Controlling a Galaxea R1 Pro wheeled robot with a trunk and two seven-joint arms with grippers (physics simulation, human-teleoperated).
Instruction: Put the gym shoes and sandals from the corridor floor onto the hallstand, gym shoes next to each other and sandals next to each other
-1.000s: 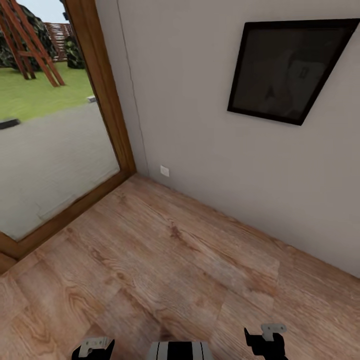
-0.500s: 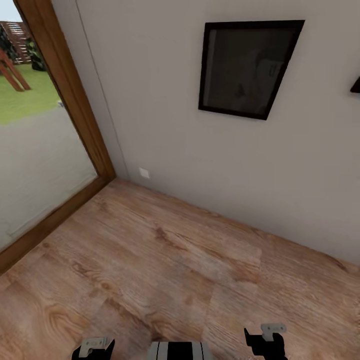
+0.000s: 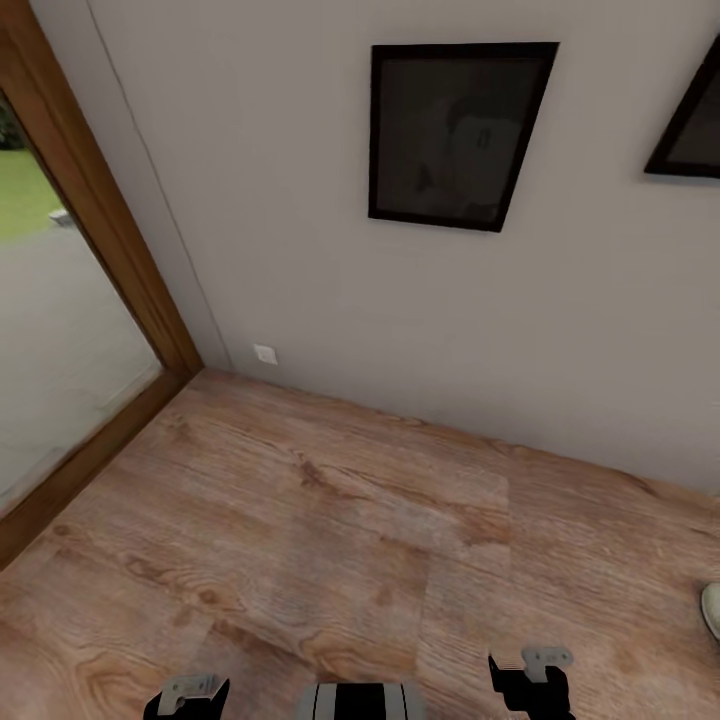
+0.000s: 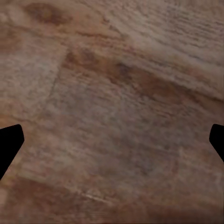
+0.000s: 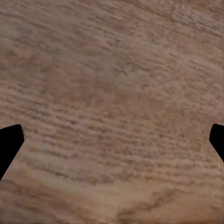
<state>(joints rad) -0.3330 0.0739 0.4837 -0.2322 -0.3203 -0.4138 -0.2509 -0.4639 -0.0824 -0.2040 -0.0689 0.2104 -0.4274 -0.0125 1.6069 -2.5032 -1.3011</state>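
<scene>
The corridor floor (image 3: 330,520) of light brown wood planks spreads out in front of me. The gym shoes, the sandals and the hallstand are out of view. My left gripper (image 3: 186,697) and right gripper (image 3: 531,680) hang low at the near edge of the head view, over bare planks. In the left wrist view the left gripper (image 4: 112,144) stands open with only floor between its fingertips. The right gripper (image 5: 112,144) is open in the right wrist view, also over bare floor.
A grey wall (image 3: 300,300) closes off the floor ahead and carries two dark framed pictures (image 3: 455,135) (image 3: 690,130) and a small white socket (image 3: 265,353). A wood-framed glass door (image 3: 70,330) stands at the left. A pale rounded object (image 3: 712,610) peeks in at the right edge, too cut off to identify.
The camera has turned right: the glass door slid towards the left edge, and a second picture and the pale object came into view at the right. The grippers keep their pose.
</scene>
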